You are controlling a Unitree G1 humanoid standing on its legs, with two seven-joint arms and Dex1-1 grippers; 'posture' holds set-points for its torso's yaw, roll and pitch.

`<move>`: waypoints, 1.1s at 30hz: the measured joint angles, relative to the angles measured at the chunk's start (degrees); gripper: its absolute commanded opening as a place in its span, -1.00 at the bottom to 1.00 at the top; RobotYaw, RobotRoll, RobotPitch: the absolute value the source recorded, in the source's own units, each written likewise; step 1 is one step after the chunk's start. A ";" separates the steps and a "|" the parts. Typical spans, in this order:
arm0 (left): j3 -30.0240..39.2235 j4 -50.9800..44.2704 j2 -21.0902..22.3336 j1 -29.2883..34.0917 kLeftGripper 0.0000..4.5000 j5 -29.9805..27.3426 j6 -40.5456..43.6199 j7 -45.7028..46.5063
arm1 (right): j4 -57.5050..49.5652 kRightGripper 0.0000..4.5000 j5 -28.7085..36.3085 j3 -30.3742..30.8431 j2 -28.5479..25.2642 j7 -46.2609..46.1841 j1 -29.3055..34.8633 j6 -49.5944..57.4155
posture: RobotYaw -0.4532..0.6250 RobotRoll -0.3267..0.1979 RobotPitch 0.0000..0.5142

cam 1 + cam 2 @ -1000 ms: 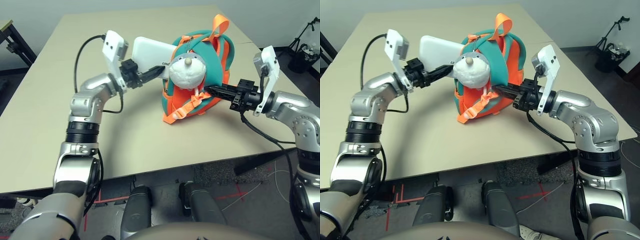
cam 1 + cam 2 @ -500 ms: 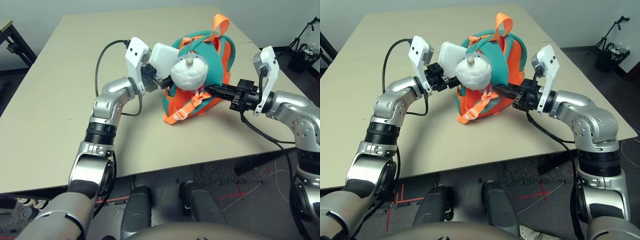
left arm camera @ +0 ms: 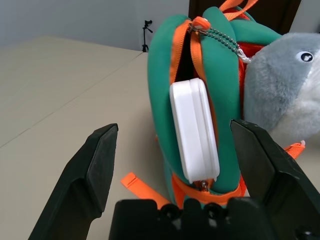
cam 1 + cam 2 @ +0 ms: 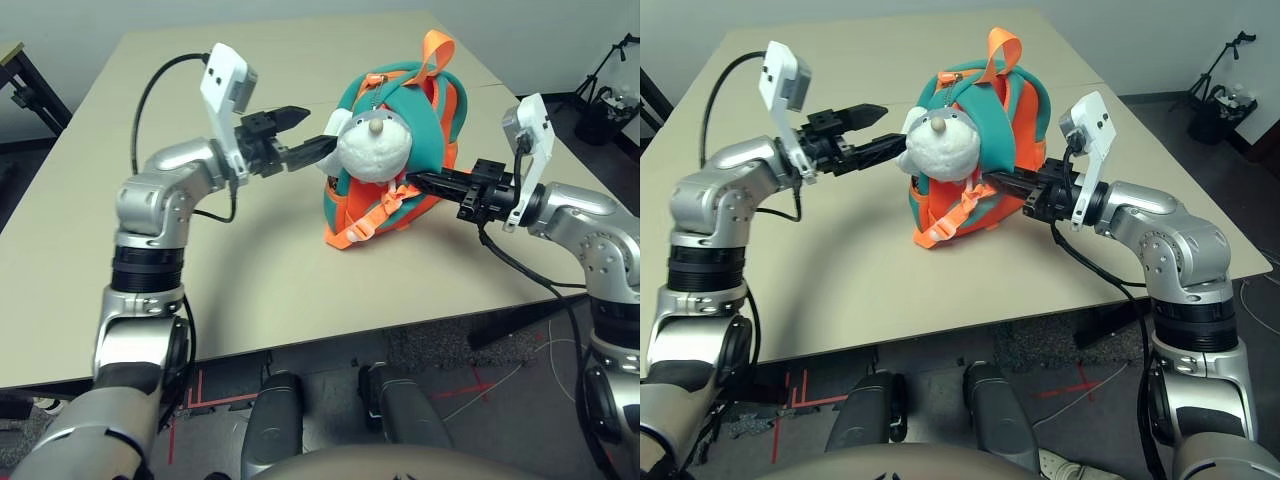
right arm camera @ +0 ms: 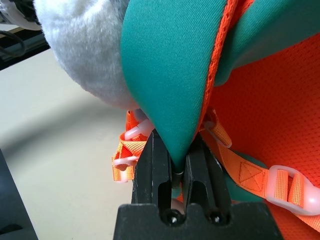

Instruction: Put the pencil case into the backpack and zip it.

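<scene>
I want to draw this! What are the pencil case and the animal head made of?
The pencil case looks like smooth white plastic, maybe: its edges stay crisp and a seam runs along it. The animal head seems soft, fuzzy plush, because you can see its fluffy fur.

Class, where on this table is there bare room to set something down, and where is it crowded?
Bare: the broad stretch left of the left gripper, and the strip between the backpack and the table's near edge. Crowded: around the backpack, with the pencil case in its opening and the right gripper gripping its strap.
</scene>
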 measured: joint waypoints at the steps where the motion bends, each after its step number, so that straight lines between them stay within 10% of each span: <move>1: 1.38 -0.03 0.25 0.00 0.99 -1.00 0.61 0.03 | 0.18 -1.00 -0.04 0.22 0.03 0.01 -0.07 -0.09 | -0.35 0.25 -0.63; 8: 10.44 -0.10 1.31 0.12 0.99 -9.79 4.13 1.07 | 0.60 -1.00 -0.59 0.69 0.08 0.30 -0.48 -0.60 | -0.35 0.25 -0.63; 20: 9.33 -3.88 -0.27 6.41 -0.99 -15.42 7.90 2.69 | 0.93 -1.00 -1.38 0.84 0.07 0.90 -0.96 -0.99 | -0.37 0.25 -0.63; 33: -0.43 2.19 -4.45 4.01 -0.99 -9.86 2.93 2.13 | 0.94 -1.00 -1.66 0.83 0.25 1.12 -1.19 -1.01 | -0.41 0.25 -0.63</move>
